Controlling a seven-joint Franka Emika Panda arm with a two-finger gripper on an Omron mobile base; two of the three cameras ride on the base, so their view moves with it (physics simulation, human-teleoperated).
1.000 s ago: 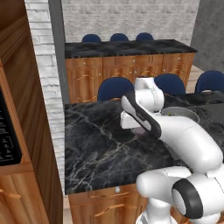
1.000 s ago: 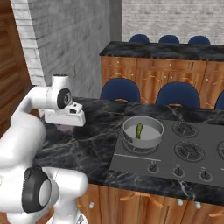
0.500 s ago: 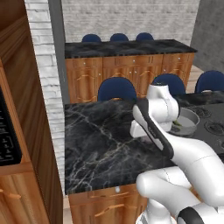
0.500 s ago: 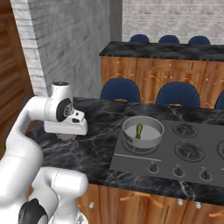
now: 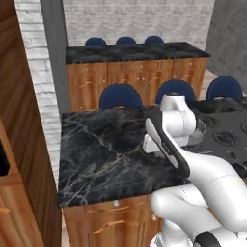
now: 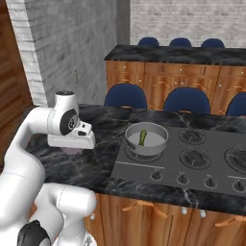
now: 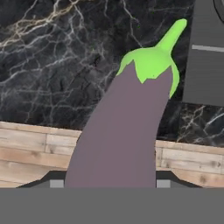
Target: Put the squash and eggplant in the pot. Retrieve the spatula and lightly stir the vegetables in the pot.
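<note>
Table (image 6: 101,166): black marble slab with white veins, wooden cabinet fronts below; carries the stove and all task items.

Stove (image 6: 192,166): flat grey plate set into the table, several burners, knobs along the near edge.

Pot (image 6: 132,139): round, shallow, grey metal, thick rim; stands on the near left burner of the stove. Judged stiff and fairly heavy, steady enough to take a dropped vegetable without shifting.

Eggplant (image 7: 127,135): purple, elongated, smooth skin, bright green stem cap and stalk. In the hand view it rises between the finger tips, stalk pointing away, held above the table beside the stove's edge, well apart from the pot. Judged light, firm, slightly yielding and slippery; best gripped across the thick middle of the body, as now, not at the tapering cap or the thin stalk, which could snap or slide out.

Squash (image 6: 142,138): thin dark green stick, lying inside the pot, leaning against its wall. Judged light and stiff; rolls easily.

Jaws: part-spread and pinching the eggplant at its lower body; gripper (image 6: 72,150) hangs over the table left of the stove.
</note>
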